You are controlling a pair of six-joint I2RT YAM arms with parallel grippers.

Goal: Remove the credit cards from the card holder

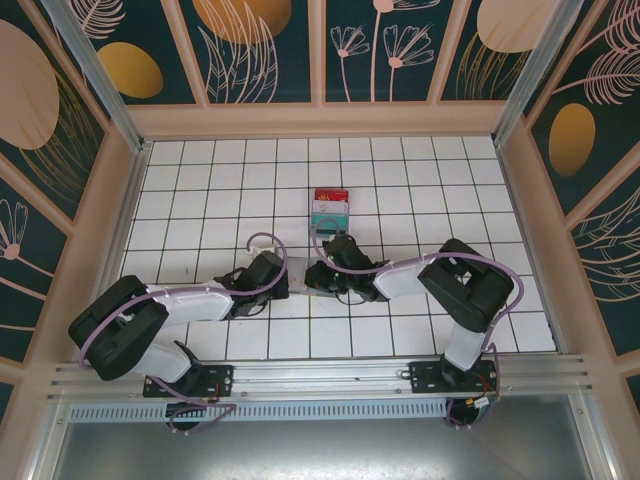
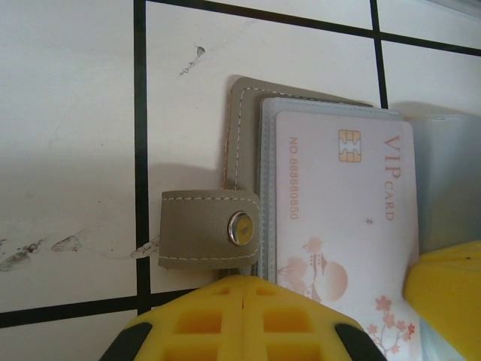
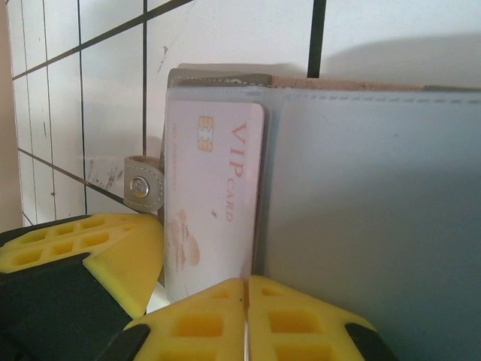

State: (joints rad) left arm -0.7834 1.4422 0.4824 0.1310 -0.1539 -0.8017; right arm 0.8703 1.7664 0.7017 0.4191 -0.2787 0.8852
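**Card holder** [image 2: 242,128]: grey-brown, stitched edge, lying open and flat on the table [image 1: 200,180] at mid-table, between the two arm tips. Its strap [image 2: 203,229] with a metal snap [image 2: 239,228] points away from the left half. The right half is a pale blue-grey panel.

**Card** [image 2: 342,218]: white, gold chip, "VIP CARD" in red, blossom print. It sits in the clear sleeve on the holder's left half.

**Left claw** [image 2: 244,295]: closed, yellow fingers meeting with almost no gap. It sits at the holder's near edge, just below the strap and touching or overlapping it. Whether it pinches anything cannot be told.

**Right claw** [image 3: 246,295]: closed, fingers meeting. It sits at the near edge where the card meets the blue-grey panel, just beside the left claw. A pinch on the card cannot be confirmed.

**Stack of cards** [image 1: 330,207]: red, white and teal, beyond the holder and apart from it.

**Room to move**: open tile lies left, right and beyond the stack. The near side is taken up by both arms.

**Surface and room**: white tiles with dark grout, scuffed near the strap. Dark teal walls [image 1: 260,50] with leaf and flower patterns in pale wood framing stand on three sides.
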